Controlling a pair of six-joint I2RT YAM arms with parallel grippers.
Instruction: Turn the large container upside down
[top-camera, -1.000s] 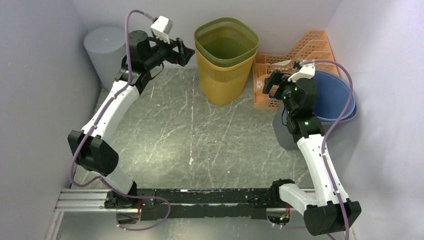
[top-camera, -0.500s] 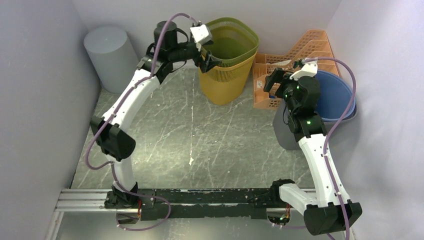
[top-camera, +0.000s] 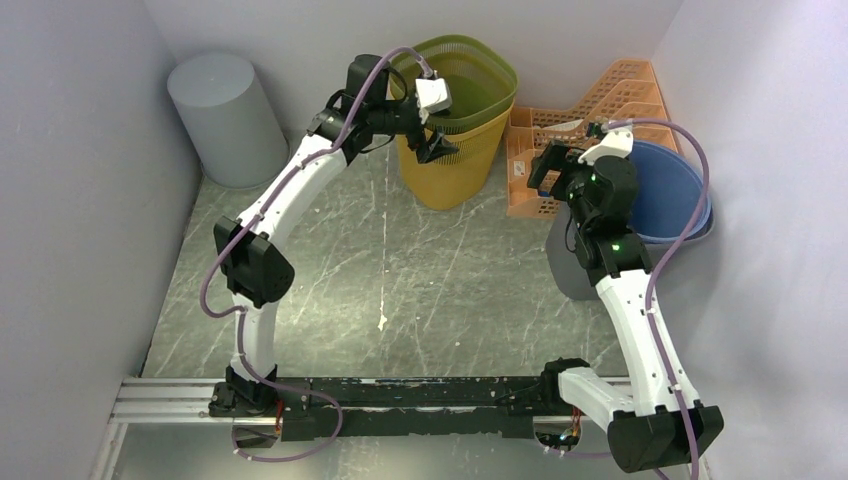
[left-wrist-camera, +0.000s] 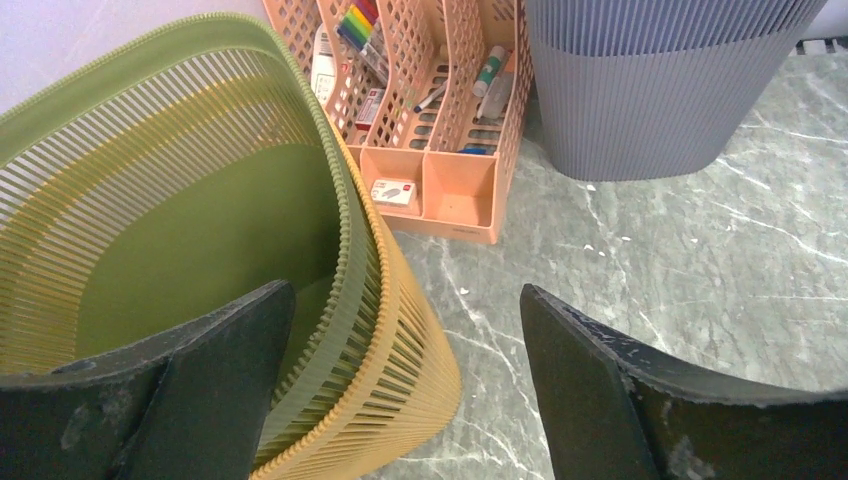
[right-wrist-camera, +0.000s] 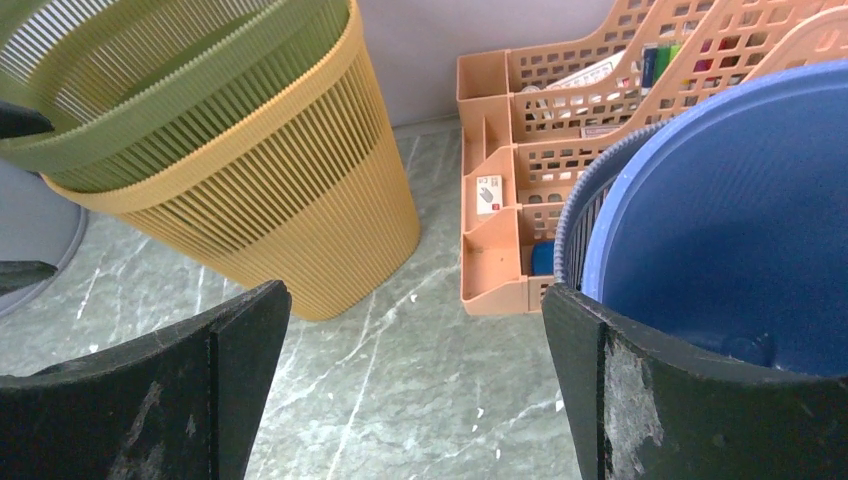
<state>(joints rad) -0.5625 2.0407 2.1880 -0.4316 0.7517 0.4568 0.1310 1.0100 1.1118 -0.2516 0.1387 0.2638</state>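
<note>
The large container is a yellow slatted basket with a green basket nested inside it, standing upright at the back middle. My left gripper is open at the basket's near-left rim. In the left wrist view the gripper straddles the rim: one finger is over the green basket and the other is outside the yellow wall. My right gripper is open and empty, to the right of the basket. In the right wrist view the gripper is over bare floor, with the yellow basket at the upper left.
An orange desk organizer with pens stands right of the basket. A blue bin sits inside a grey ribbed bin at the right, close beside my right gripper. A grey cylinder stands at the back left. Walls close in on three sides.
My left arm has swung right from near the grey cylinder to the basket's rim. The right arm has barely moved.
</note>
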